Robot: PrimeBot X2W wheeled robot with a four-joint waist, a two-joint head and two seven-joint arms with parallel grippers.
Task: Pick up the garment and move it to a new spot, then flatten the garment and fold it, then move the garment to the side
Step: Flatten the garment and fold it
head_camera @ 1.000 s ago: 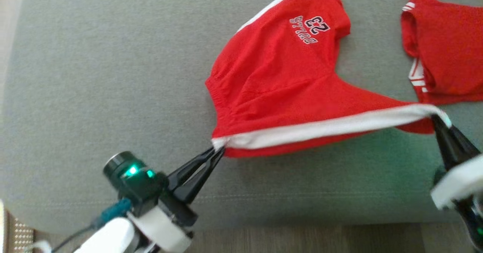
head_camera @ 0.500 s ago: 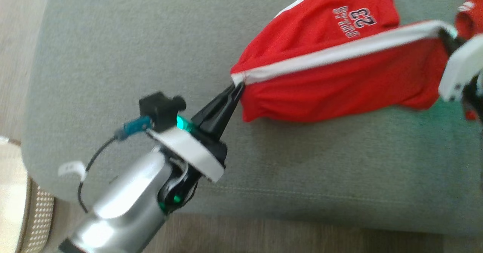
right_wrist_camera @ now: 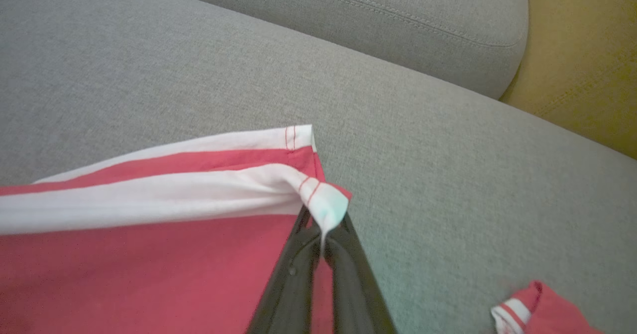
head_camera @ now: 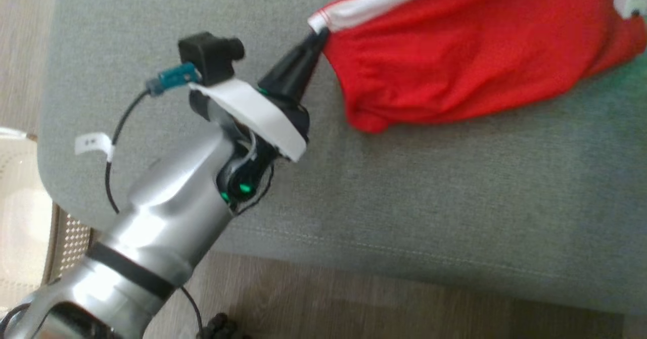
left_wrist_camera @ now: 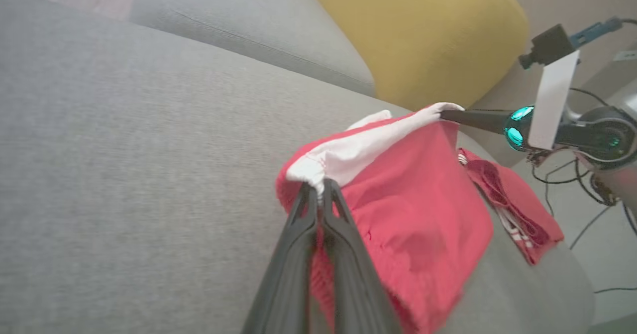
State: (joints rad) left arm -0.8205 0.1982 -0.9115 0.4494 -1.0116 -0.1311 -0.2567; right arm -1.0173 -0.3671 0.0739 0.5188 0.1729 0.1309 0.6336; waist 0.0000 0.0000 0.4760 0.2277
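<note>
Lowered and swung across the grey sofa point(head_camera: 404, 202) within the last second, the red garment point(head_camera: 455, 66) hangs stretched between both arms, its lower fold seemingly brushing the seat. Left gripper point(head_camera: 317, 35) pinches one corner of the white trim; right gripper point(right_wrist_camera: 323, 227) clamps the opposite corner. Light, limp jersey will sag and slip, so the stitched hems are the surest holds. Left forearm reaches forward, fingers pointing along the cloth.

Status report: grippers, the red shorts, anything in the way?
Both shut: left gripper, right gripper pinch opposite ends of white stripe; red shorts stretched between them over sofa. Close by: second red garment.
</note>
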